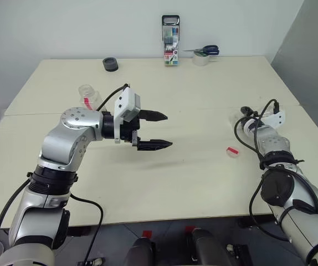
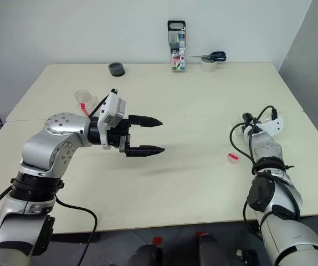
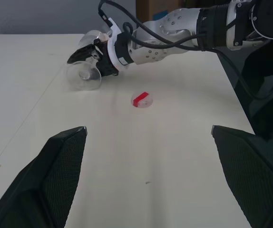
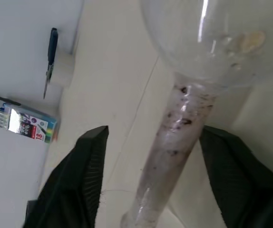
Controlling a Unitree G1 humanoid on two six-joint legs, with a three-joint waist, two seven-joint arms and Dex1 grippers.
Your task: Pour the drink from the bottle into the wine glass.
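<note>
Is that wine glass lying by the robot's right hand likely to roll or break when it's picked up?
Probably both. The wine glass lies on its side on the table, so its round bowl may roll. Its thin stem between the right gripper fingers looks fragile.

Marker pack, scissors on tape roll, black ring

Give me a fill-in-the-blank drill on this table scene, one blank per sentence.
1. The wine glass lies on its ___ on the table.
2. The right gripper has one finger on each side of the glass's ___.
3. The left gripper hangs over the table with its jaws ___.
4. The scissors rest on a roll of ___.

Missing words: side; stem; open; tape
</note>
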